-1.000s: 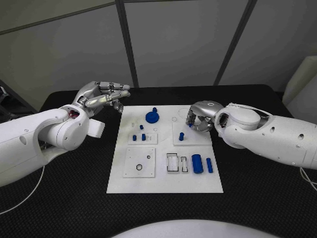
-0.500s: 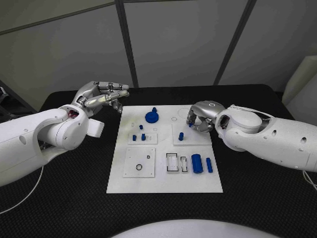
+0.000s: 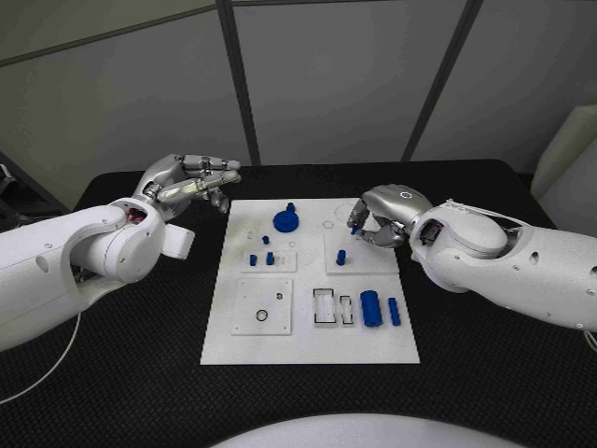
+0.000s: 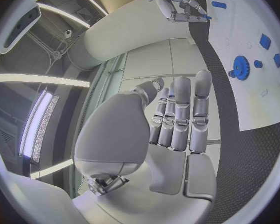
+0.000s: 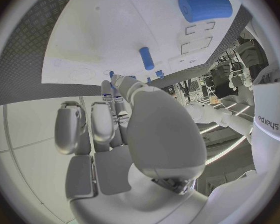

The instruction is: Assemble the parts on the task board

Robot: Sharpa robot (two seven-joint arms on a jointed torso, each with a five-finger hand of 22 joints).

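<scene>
The white task board lies in the middle of the black table. On it are a blue gear, several small blue pegs, one upright peg, a thick blue cylinder and a thin blue bar. My right hand hovers over the board's far right corner and pinches a small blue piece at its fingertips. The right wrist view shows the upright peg and the cylinder beyond its fingers. My left hand hangs off the board's far left corner, holding nothing, fingers side by side.
A black ring sits on the near left square plate of the board. Rectangular slots lie beside the cylinder. Black table surrounds the board on all sides.
My right hand has shifted slightly up and away toward the board's far right corner, still pinching the small blue piece. The left hand has not moved.
</scene>
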